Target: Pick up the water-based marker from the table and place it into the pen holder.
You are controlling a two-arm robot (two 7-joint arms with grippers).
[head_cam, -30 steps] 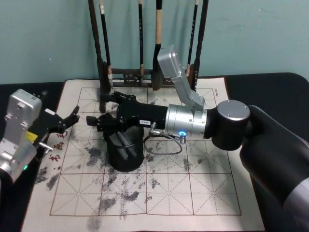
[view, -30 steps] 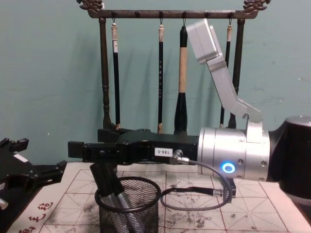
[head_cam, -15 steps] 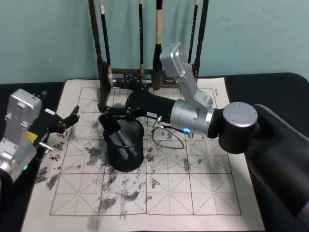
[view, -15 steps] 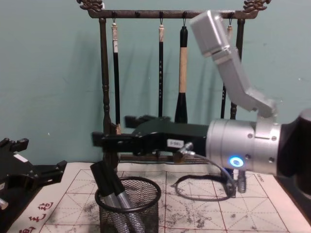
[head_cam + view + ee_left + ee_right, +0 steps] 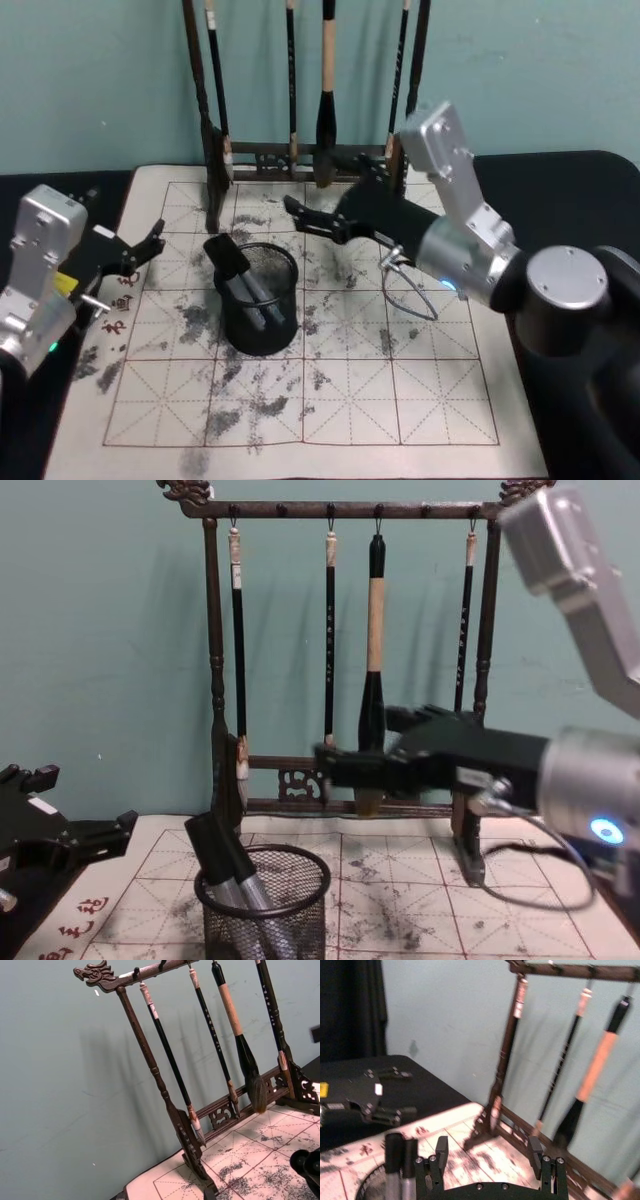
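**Clearing the right gripper from the loaded pen holder**

Standing in the pen holder (image 5: 258,300), the water-based marker (image 5: 236,268) leans toward the robot's left with its dark cap above the black rim; in the chest view it tilts the same way beside at least 1 other grey barrel (image 5: 258,905). The right gripper (image 5: 312,219) hangs above the practice mat (image 5: 400,390), to the right of the cup and just in front of the brush rack (image 5: 212,680). Its jaws stand wide and empty, as the right wrist view confirms with nothing between the 2 pads (image 5: 441,1150). The left gripper (image 5: 140,250) rests at the mat's left edge, fingers spread and empty, apparently idle.

Judged from this layout, placement appears complete and the step in hand is the retreat. To do it well, the jaws should stay apart and the arm should lift away from the cup rather than sweep across it, since the marker's cap projects above the rim and could be clipped.

Edges and open room: the rack with its 4 hanging brushes (image 5: 372,660) forms a barrier at the far side, near the gripper, so motion toward it risks catching the brushes. The mat's near half and right side lie open in front of the robot. The cable loop (image 5: 412,295) under the forearm hangs close to the mat and merits watching.
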